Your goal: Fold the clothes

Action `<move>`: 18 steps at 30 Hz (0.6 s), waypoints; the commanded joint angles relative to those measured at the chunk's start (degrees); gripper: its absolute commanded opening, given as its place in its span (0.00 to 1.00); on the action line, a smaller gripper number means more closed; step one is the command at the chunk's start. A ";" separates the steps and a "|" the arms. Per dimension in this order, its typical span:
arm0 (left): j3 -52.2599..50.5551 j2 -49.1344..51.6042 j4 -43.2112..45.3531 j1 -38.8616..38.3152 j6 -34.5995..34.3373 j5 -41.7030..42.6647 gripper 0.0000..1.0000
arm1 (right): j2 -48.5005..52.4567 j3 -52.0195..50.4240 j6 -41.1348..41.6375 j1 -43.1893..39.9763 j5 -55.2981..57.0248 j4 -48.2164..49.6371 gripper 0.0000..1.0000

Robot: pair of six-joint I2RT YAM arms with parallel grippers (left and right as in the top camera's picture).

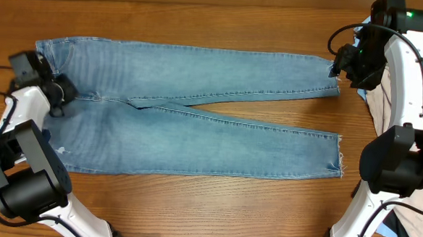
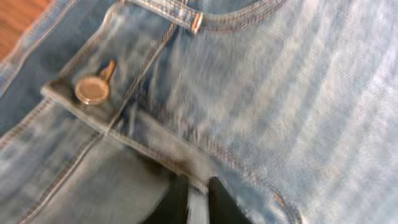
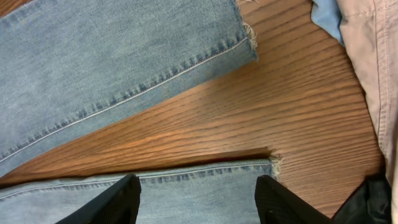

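Jeans [image 1: 196, 139], faded light-blue denim: laid flat across the wooden desk [image 1: 201, 31], waistband toward the left arm, frayed hems toward the right. Left fingers [image 2: 219, 200]: nearly closed, moving over the denim below the waist button [image 2: 92, 91]. Right fingers [image 3: 124, 202]: spread wide over the far leg's hem.

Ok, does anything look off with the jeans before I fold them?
Nothing damaged. The jeans lie flat, but their legs splay apart toward the frayed hems, leaving a wedge of bare table between them.
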 commanded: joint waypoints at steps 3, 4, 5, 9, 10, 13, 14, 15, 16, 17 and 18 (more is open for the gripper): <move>9.25 0.35 -26.47 -0.70 -0.85 1.11 0.13 | -0.50 -0.02 -0.31 -0.11 -0.28 -0.22 0.63; 8.83 0.39 -32.04 -0.70 -2.93 0.66 0.09 | -0.50 -0.02 -0.31 -0.11 -0.28 -0.28 0.63; 7.72 0.42 -34.34 -0.79 -4.22 0.70 0.09 | -0.50 -0.02 -0.31 -0.11 -0.28 -0.28 0.63; 0.04 0.42 -30.45 -0.87 -5.33 0.70 0.09 | -0.50 -0.02 -0.31 -0.11 -0.28 -0.31 0.63; -2.95 0.42 -26.80 -0.90 -5.44 0.70 0.09 | -0.50 -0.02 -0.31 -0.11 -0.28 -0.33 0.63; -9.29 0.46 -16.44 -0.90 -5.79 -1.09 0.09 | -0.50 -0.02 -0.31 -0.11 -0.31 -0.70 0.63; -10.62 0.46 -13.46 -0.87 -5.86 -2.32 0.09 | -0.50 -0.02 -0.31 -0.11 -0.31 -0.70 0.63; -11.85 0.46 -10.08 -0.87 -5.86 -3.89 0.10 | -0.50 -0.02 -0.28 -0.11 -0.31 -0.72 0.63; -12.48 0.46 -7.93 -0.87 -5.88 -4.94 0.11 | -0.50 -0.02 -0.28 -0.11 -0.31 -0.72 0.63; -13.05 0.48 -5.22 -0.87 -6.73 -6.21 0.13 | -0.50 -0.02 -0.28 -0.11 -0.33 -0.72 0.63; -13.14 0.74 -1.77 -0.72 -7.34 -6.58 0.13 | -0.50 -0.02 -0.28 -0.11 -0.33 -0.70 0.63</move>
